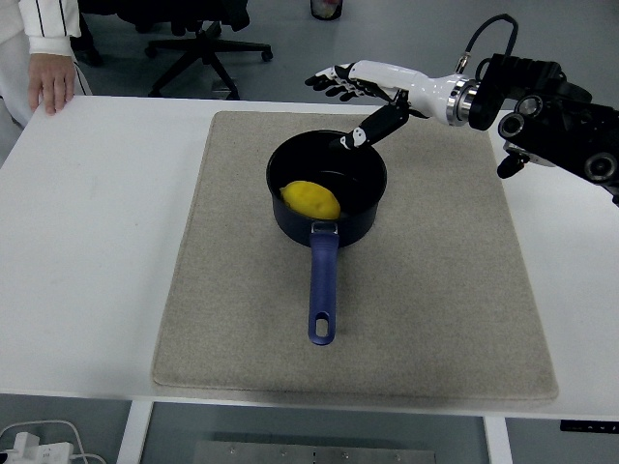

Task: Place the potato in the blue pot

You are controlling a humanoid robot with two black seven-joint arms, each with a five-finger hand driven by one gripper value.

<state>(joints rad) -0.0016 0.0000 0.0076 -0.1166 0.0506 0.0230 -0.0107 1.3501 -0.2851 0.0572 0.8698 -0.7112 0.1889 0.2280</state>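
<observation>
Yellow potato (310, 199) lying inside the dark blue, long-handled pot (360, 220).
My right hand (372, 97) hangs above the pot's far rim, fingers spread and holding nothing; the pot sits on a beige fabric mat (445, 290) on the white table (97, 242).

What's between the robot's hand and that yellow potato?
In the head view, only the blue pot's dark inside and far rim lie between the right hand and the potato.
</observation>
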